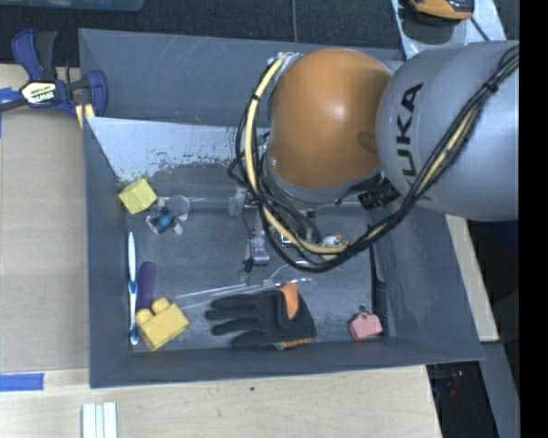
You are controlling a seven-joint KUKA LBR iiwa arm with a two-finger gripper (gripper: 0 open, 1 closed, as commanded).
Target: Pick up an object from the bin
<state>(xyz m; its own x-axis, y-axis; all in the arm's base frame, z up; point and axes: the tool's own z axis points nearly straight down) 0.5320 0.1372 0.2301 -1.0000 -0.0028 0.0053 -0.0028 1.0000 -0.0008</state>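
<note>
My gripper (256,243) hangs below the arm's wrist over the middle of the bin floor. Just under it, toward the front wall, lies a black glove (256,316) with orange trim. A thin clear pair of tongs (221,291) lies slanted between the gripper and the glove. To the gripper's left, a clear plastic piece (201,205) rests on the floor. The gripper touches none of these as far as I can see.
Along the left wall lie a yellow block (137,195), a small blue thing (162,219), a white and blue toothbrush (132,281), a purple stick (146,286) and a yellow brick (162,323). A pink piece (365,326) and a black rod (377,286) lie at the right.
</note>
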